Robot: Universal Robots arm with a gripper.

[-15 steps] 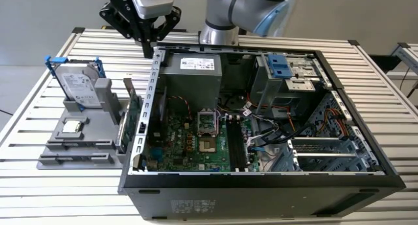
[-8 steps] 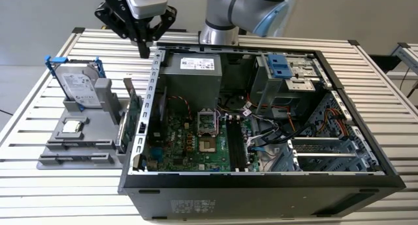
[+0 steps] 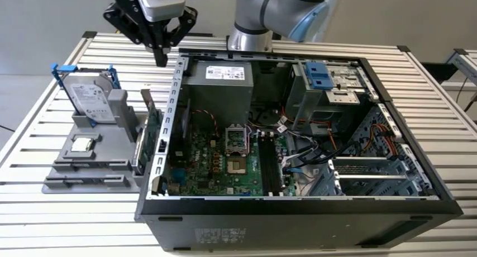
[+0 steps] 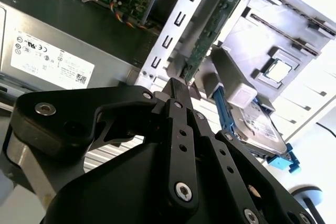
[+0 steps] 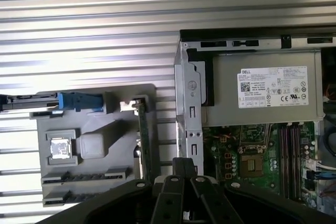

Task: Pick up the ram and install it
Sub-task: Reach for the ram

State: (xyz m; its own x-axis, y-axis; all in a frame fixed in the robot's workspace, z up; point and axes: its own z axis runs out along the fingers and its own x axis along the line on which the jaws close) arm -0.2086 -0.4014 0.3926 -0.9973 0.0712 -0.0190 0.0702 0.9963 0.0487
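My gripper [image 3: 160, 60] hangs above the slatted table just outside the open computer case's [image 3: 179, 100] far corner, on the exterior view's left. In both wrist views its black fingers [image 4: 176, 85] [image 5: 184, 162] meet at the tips, shut with nothing between them. The ram is hidden; I cannot pick it out on the grey holder [image 3: 75, 156] [image 5: 94, 93] or in the case. The long dark memory slots [image 3: 268, 165] [image 5: 294, 150] run across the green motherboard beside the processor socket.
A green expansion card [image 3: 153, 134] [image 4: 210, 30] [image 5: 143, 135] stands on edge in the holder against the case wall. The holder also carries a silver hard drive in a blue frame [image 3: 89, 98] [image 4: 260, 124] and a small square chip [image 3: 84, 145] [image 5: 58, 149]. The arm's base [image 3: 249, 39] stands behind the case.
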